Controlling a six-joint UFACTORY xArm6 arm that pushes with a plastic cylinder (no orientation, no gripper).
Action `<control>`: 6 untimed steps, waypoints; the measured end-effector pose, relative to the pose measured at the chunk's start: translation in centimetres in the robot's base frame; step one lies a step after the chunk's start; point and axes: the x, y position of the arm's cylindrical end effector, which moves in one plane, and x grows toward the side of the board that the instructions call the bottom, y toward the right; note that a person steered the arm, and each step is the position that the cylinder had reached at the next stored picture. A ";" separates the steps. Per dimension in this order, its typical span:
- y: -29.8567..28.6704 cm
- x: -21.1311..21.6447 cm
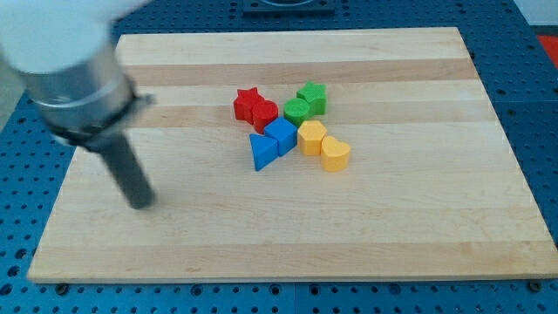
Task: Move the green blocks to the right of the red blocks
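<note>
A red star block [248, 101] and a red round block [264, 113] sit touching near the board's middle. A green round block [296, 111] lies just right of the red round one, and a green star block [312, 96] sits at its upper right. My tip [140, 205] rests on the board far to the view's left and below the cluster, apart from every block.
A blue cube [282, 134] and a blue triangle block [261, 151] lie just below the red blocks. Two yellow blocks [311, 136] [336, 153] lie below the green ones. The wooden board [418, 218] sits on a blue perforated table.
</note>
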 end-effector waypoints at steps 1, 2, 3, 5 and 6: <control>-4.4 -5.1; -4.7 -10.6; -2.5 -16.4; 6.7 -22.2; 10.5 -22.2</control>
